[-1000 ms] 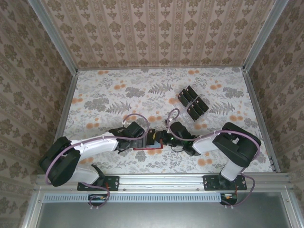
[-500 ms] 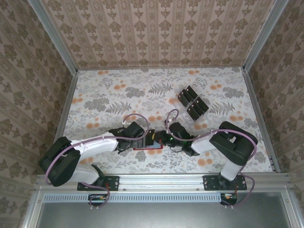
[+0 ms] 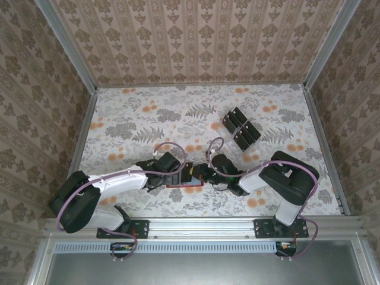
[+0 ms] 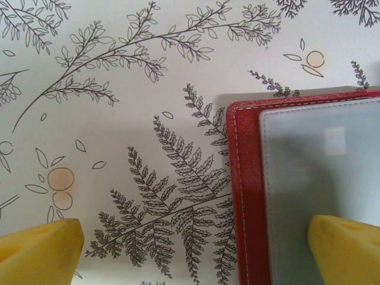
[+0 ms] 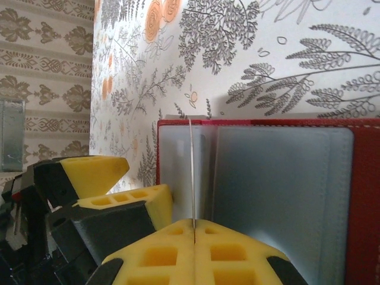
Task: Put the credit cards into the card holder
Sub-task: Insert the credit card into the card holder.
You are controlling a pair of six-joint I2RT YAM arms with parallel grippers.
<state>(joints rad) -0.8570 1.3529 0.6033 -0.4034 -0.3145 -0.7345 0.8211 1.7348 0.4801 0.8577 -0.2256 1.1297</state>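
Now the wallet (image 5: 279,178) lies open on the table between both arms. Right gripper (image 5: 195,231) pinches 1 card (image 5: 192,172) edge-on at its sleeve. Left gripper (image 4: 190,252) is spread wide, 1 finger (image 4: 347,246) on the wallet.

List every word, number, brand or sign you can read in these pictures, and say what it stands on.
No text can be read.
The open wallet shows plain red edging and blank grey pockets.
The card held by the right gripper is seen edge-on up close, its black face too small to read from above.
The black cards farther back on the table are too small to read.
The table and walls carry only plant patterns.
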